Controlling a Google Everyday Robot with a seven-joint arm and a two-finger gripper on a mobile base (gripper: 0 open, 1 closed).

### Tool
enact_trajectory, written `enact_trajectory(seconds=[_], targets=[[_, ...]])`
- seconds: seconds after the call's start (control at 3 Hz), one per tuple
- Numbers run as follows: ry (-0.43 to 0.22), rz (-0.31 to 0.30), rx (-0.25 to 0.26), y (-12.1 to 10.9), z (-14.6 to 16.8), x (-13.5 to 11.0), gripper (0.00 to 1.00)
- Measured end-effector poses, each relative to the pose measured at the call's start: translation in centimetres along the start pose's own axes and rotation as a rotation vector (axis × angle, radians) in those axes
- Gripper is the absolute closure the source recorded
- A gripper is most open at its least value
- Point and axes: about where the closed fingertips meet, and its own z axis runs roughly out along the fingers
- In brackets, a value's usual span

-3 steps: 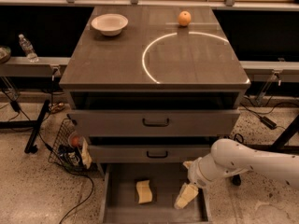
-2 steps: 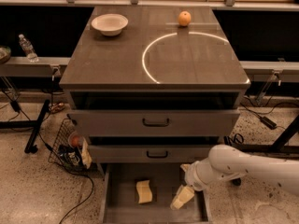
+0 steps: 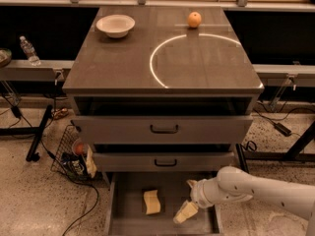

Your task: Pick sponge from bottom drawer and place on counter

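Note:
The sponge (image 3: 151, 201), a pale yellow block with wavy edges, lies flat on the floor of the open bottom drawer (image 3: 125, 213), left of centre. My gripper (image 3: 185, 212) hangs inside the same drawer, a short way to the right of the sponge and apart from it. The white arm reaches in from the lower right. Above the drawers spreads the dark counter (image 3: 123, 63), marked with a thin white arc.
A white bowl (image 3: 115, 25) sits at the counter's back left and an orange fruit (image 3: 194, 19) at the back right. Two wider drawers with black handles (image 3: 164, 129) are closed above. A wire basket (image 3: 74, 154) and cables lie on the floor at left.
The gripper has moved left inside the bottom drawer, closer to the sponge. The sponge has not moved.

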Motion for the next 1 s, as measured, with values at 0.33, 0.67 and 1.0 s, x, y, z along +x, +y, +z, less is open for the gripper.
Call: enact_trajectory(seconds=[0.33,0.67,1.0], targets=[[-0.084,0.001,-0.014,-1.2,5.8,0.7,0.0],[-0.134,0.015,-0.032,-2.3,10.0,1.1,0.0],[-0.139,0.026,-0.031,-2.5,10.9,1.5,0.0]])
